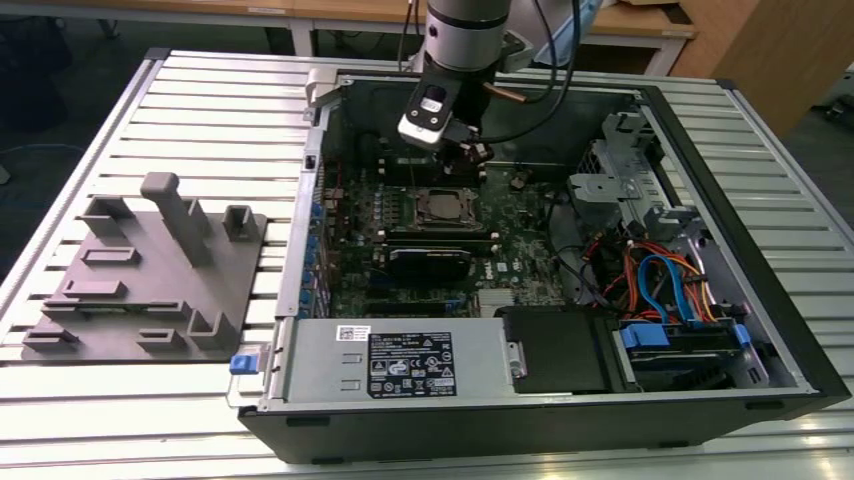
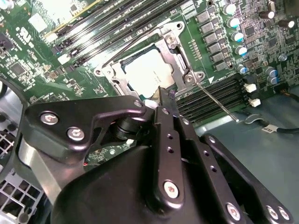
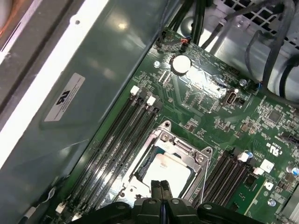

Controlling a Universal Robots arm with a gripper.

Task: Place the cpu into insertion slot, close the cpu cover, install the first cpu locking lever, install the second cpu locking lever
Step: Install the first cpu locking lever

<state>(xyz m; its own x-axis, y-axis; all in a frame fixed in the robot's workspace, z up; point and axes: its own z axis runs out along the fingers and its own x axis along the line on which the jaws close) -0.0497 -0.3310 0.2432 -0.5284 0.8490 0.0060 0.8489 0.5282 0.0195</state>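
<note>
Gripper (image 3: 161, 185) fingers pressed together, empty, tips at the edge of the cover (image 3: 180, 148). CPU (image 3: 166, 169) lies under that lowered cover on the motherboard (image 3: 201, 107). Thin lever (image 2: 216, 101) angles out across memory slots (image 2: 225, 87) beside it; cables (image 3: 198, 21) run along the board edge.

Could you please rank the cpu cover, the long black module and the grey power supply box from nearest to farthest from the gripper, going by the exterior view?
1. cpu cover: right beneath the gripper, nearest.
2. long black module: just past the cover, closer to the camera.
3. grey power supply box: closest to the camera, farthest from the gripper.
</note>
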